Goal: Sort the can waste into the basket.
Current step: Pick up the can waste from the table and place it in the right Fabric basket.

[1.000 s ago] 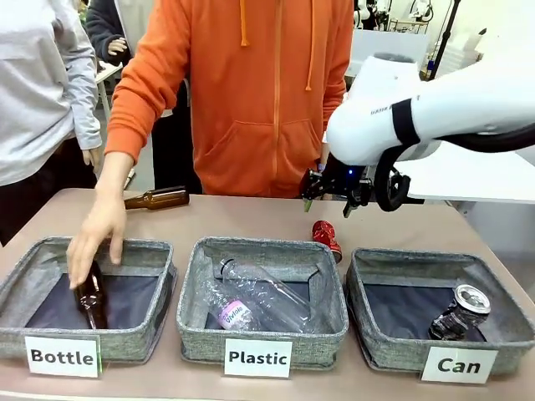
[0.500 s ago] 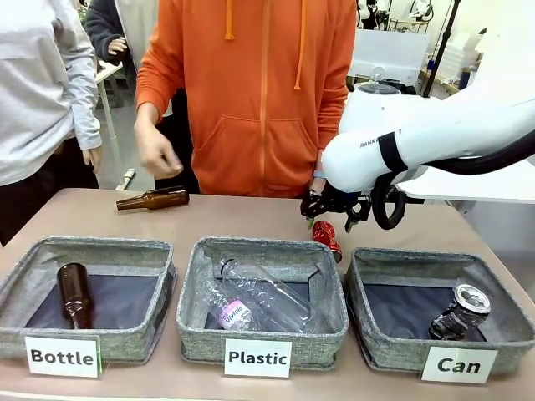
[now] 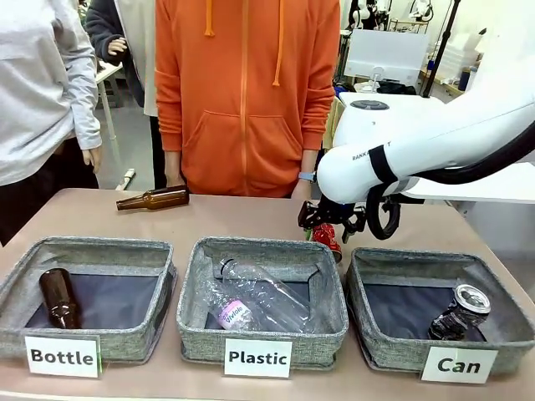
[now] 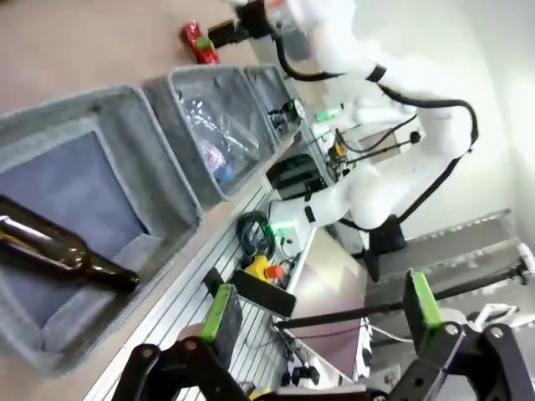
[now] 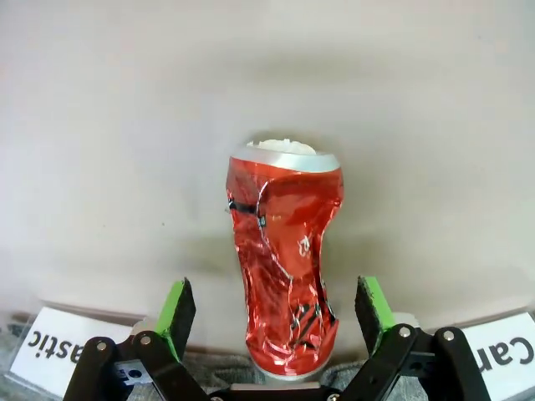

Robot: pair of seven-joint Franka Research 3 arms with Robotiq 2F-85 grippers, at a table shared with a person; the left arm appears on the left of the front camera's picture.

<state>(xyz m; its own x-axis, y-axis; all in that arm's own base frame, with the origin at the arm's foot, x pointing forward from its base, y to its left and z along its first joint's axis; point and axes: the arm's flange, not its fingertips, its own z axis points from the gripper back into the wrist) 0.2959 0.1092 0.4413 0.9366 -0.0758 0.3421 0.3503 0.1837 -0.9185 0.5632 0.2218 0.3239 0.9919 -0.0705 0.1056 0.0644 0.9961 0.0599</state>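
A shiny red crushed can lies on the table just behind the gap between the middle and right baskets. My right gripper hangs directly over it, open. In the right wrist view the red can lies lengthwise between the green pads, which stand apart on either side of it without touching. A dark crushed can with a silver round end lies inside the grey basket labelled "Can". My left gripper is open and holds nothing, off to the left of the baskets.
The "Bottle" basket holds a brown bottle. The "Plastic" basket holds clear plastic bottles. Another brown bottle lies at the far left of the table. A person in an orange hoodie stands at the far edge.
My right gripper has come down and slightly left over the red can. The person let go of the brown bottle in the "Bottle" basket, drew the hand back and stood upright.
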